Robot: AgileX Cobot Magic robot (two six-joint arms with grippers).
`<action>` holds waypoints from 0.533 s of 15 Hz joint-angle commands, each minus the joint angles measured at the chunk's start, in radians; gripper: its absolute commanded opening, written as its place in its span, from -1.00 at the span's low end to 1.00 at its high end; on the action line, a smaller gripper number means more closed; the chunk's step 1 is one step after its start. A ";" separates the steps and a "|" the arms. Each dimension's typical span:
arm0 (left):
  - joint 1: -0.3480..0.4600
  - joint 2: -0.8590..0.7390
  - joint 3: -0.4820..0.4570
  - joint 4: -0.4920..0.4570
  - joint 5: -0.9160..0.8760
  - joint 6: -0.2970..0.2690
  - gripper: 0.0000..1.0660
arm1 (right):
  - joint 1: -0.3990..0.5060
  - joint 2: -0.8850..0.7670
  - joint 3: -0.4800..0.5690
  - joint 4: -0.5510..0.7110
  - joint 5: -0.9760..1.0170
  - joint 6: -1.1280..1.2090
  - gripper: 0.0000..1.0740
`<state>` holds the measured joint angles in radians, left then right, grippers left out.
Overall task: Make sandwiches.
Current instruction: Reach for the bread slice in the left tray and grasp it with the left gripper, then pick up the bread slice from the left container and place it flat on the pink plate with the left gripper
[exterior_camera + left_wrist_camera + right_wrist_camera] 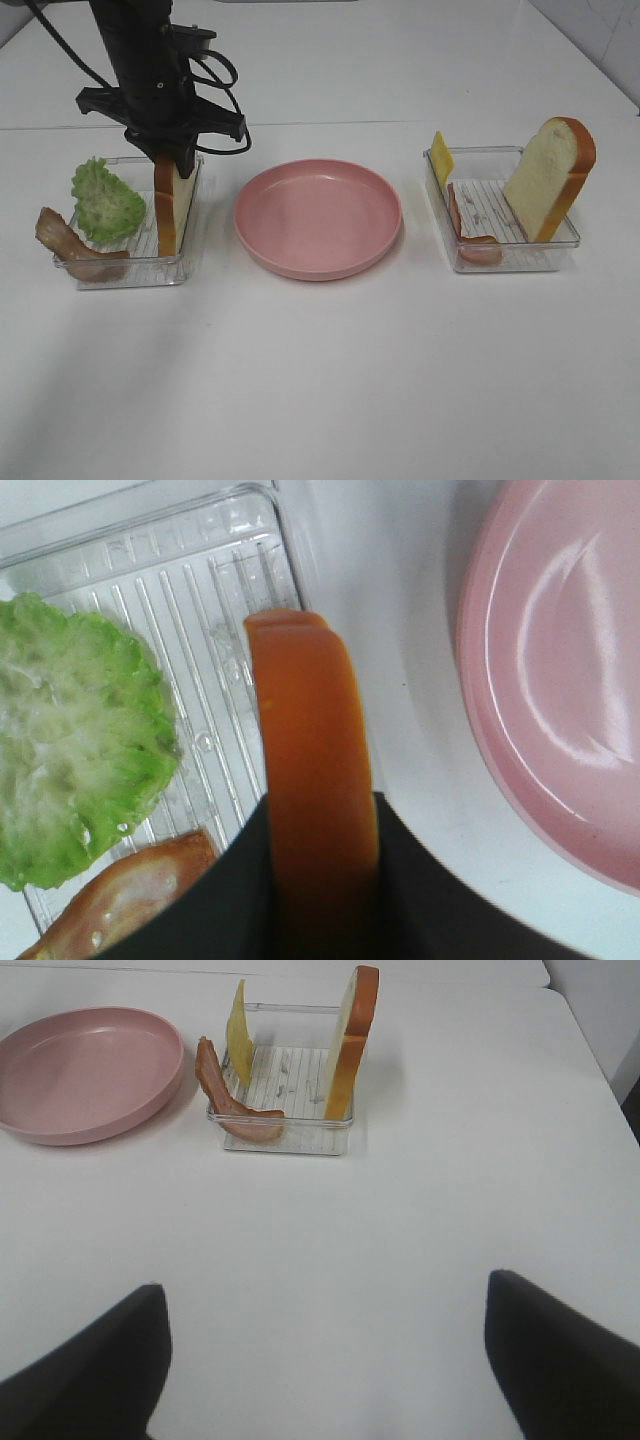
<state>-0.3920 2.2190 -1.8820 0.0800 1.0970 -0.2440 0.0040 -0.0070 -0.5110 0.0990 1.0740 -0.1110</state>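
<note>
A white bread slice with orange crust [173,205] stands on edge in the left clear tray [184,262]. My left gripper [172,152] comes down on it from above. In the left wrist view the crust [305,730] runs between the black fingers [232,880], which press both its sides, so my left gripper [320,815] is shut on it. A lettuce leaf [105,198] and a bacon strip [70,245] lie beside it. The right tray [560,252] holds another bread slice [550,178], cheese [441,157] and bacon [470,235]. My right gripper [322,1290] hangs open over bare table.
A round pink plate [318,217] sits between the two trays with nothing on it. In the right wrist view the right tray [285,1135] lies well ahead of the gripper, with the plate [85,1075] beside it. White table surrounds everything.
</note>
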 commanded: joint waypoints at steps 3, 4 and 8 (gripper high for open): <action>-0.005 -0.085 -0.004 -0.006 0.066 -0.007 -1.00 | -0.004 -0.014 0.005 -0.003 -0.011 -0.005 0.50; -0.003 -0.111 -0.004 -0.007 0.077 -0.007 -1.00 | -0.004 -0.014 0.005 -0.003 -0.011 -0.005 0.50; -0.003 -0.248 -0.004 -0.014 0.083 0.001 -1.00 | -0.004 -0.014 0.005 -0.003 -0.011 -0.005 0.50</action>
<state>-0.3920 1.9860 -1.8830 0.0680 1.1780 -0.2440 0.0040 -0.0070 -0.5110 0.0990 1.0740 -0.1110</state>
